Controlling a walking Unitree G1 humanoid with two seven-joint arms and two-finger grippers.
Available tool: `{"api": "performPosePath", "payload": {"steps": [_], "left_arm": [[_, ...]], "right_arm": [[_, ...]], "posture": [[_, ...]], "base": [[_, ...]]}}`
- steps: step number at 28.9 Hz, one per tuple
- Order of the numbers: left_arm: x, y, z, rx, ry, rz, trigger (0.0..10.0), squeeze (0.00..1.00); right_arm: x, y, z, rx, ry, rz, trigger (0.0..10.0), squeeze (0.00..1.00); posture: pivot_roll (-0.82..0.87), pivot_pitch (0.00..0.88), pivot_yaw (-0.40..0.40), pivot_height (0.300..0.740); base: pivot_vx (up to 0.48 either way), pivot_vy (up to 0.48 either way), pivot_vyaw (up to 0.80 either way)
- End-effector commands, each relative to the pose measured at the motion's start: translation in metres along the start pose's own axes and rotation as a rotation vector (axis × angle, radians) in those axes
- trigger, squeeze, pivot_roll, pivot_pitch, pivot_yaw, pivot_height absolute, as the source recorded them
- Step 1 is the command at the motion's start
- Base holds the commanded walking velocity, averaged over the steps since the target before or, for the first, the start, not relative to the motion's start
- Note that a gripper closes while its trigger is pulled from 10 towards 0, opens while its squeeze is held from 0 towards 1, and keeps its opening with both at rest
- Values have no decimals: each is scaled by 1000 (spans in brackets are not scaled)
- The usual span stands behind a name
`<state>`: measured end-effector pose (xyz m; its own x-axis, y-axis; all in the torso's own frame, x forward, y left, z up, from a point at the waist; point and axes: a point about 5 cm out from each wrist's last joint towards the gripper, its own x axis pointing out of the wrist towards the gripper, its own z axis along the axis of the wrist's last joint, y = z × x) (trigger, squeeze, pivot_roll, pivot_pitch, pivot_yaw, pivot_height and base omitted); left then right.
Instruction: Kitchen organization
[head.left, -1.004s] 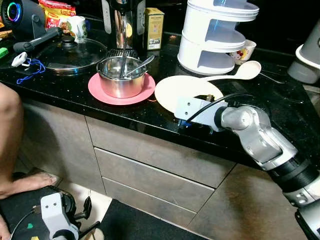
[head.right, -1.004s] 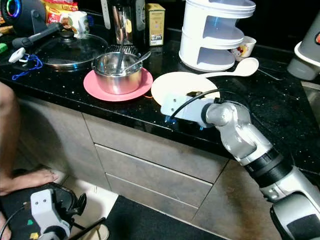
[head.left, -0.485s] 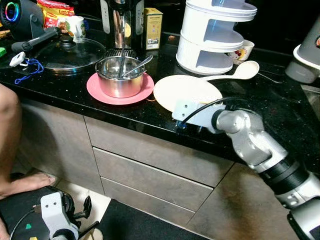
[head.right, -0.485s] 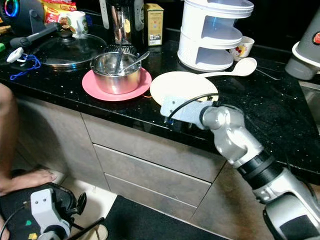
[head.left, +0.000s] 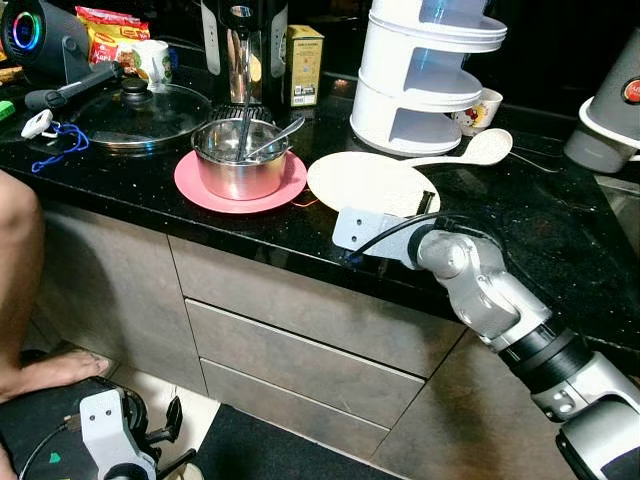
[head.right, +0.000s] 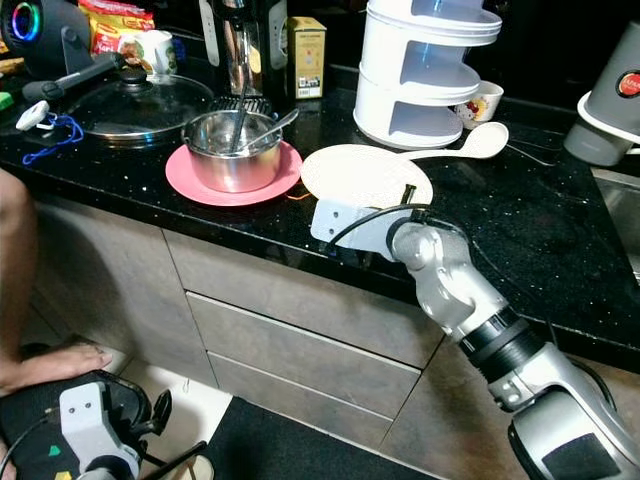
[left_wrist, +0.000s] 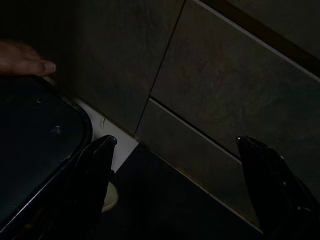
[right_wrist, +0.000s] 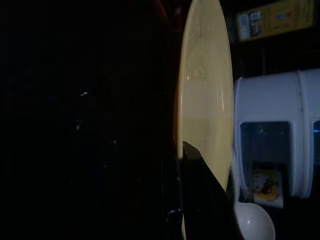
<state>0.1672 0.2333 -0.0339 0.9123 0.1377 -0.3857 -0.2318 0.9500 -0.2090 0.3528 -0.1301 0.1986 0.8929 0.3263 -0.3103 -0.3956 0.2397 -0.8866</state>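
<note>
Right gripper (head.left: 425, 203) at the cream plate's (head.left: 368, 181) near rim; whether it pinches, I cannot tell.
A poor hold could slide the plate off the worktop (head.left: 520, 230) edge or into the white spoon (head.left: 470, 150); left gripper (left_wrist: 175, 150) hangs spread, idle.

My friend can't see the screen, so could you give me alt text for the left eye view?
A silver robot arm reaches its right gripper to the near edge of a cream plate on a black kitchen counter. To the plate's left a steel pot holding utensils sits on a pink plate; behind stand a white tiered rack and a white spoon.
</note>
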Motion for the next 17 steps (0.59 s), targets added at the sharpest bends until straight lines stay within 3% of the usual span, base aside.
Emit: {"api": "performPosePath", "payload": {"steps": [1,5,10,17], "left_arm": [[-1,-2,-2,-2,4,-5,10000,0],[-1,-2,-2,-2,5,-6,10000,0],[-1,-2,-2,-1,4,-7,10000,0],[0,-3,-2,-1,2,-8,10000,0]], "right_arm": [[0,-7,2,-8,-45,-87,0,0],[-5,-24,11,-58,-130,-246,0,0],[-11,-42,12,-69,-157,-379,0,0],[-11,-47,-5,-71,-86,-401,0,0]], "posture": [[43,0,-62,732],[42,0,-60,732],[42,0,-61,732],[41,0,-62,732]], "base": [[0,0,0],[0,0,0],[0,0,0],[0,0,0]]}}
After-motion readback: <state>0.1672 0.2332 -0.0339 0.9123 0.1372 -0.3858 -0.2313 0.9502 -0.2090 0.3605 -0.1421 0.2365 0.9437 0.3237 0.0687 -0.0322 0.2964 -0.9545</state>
